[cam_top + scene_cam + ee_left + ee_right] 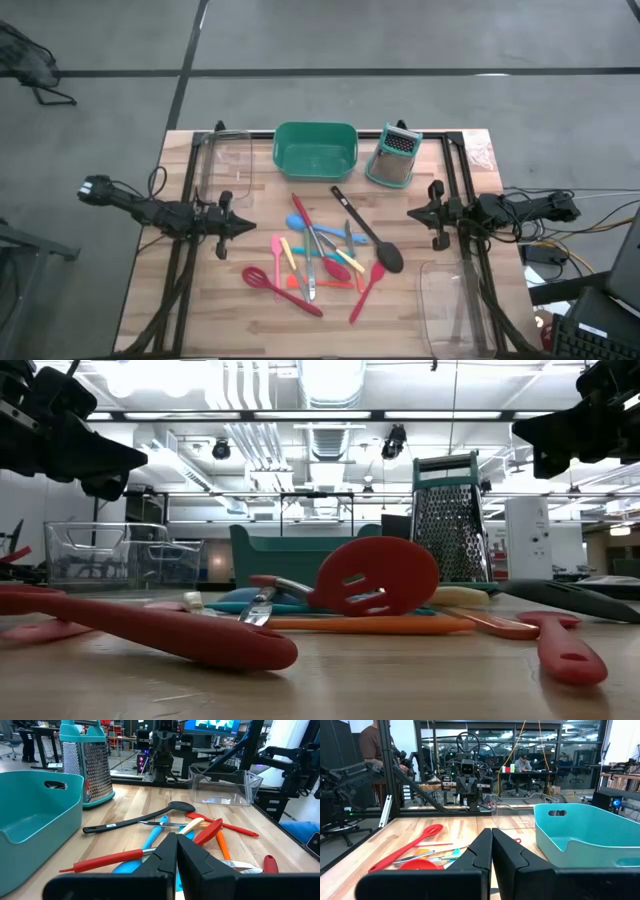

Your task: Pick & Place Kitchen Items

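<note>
Where utensils (pixel 325 255) pile, wooden table (pixel 200 310); lab behind.

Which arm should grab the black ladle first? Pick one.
Right. The black ladle's bowl lies on the right gripper's side of the pile, fairly close. The left gripper would likely have to cross the other utensils.

A grey concrete floor (pixel 400 40) surrounds the wooden surface (pixel 250 320). Beyond the surface, strip lights (pixel 330 415) and ducts (pixel 240 440) line the white ceiling, with desks (pixel 555 777) and black frames (pixel 385 770) behind.
</note>
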